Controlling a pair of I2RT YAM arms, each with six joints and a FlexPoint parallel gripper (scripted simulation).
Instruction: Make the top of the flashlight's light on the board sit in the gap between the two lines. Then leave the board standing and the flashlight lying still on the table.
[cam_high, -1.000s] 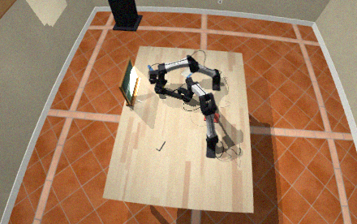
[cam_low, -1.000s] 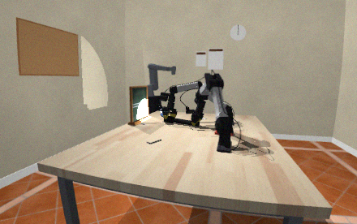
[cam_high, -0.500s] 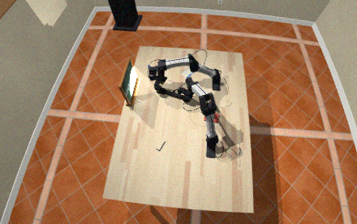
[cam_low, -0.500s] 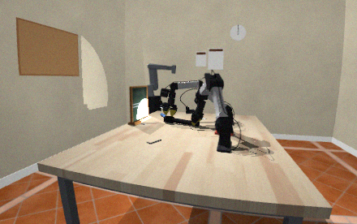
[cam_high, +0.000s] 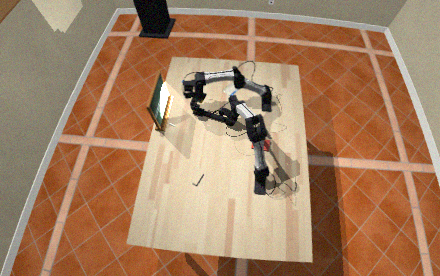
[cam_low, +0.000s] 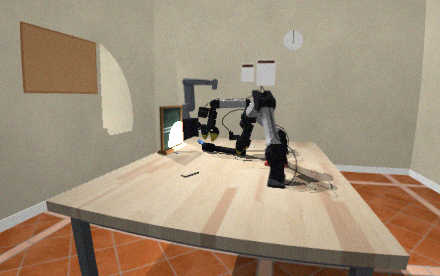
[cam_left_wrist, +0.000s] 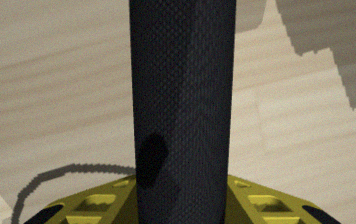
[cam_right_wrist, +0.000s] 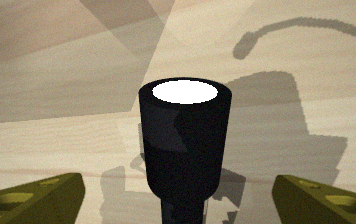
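Your flashlight (cam_high: 214, 116) (cam_low: 220, 148) (cam_left_wrist: 182, 100) (cam_right_wrist: 185, 145) points lens-first at the board (cam_high: 157, 106) (cam_low: 170, 119), its long axis running away from it; left pincer (cam_high: 232, 119) (cam_low: 241, 151) (cam_left_wrist: 181, 205) clamped on it, right pincer (cam_high: 199, 97) (cam_low: 210, 135) (cam_right_wrist: 179, 199) spread apart.

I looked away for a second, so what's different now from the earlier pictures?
The right gripper rose off the flashlight's head; whether it had gripped it, I can't tell. The left gripper, on the flashlight's barrel, and the board look unmoved.
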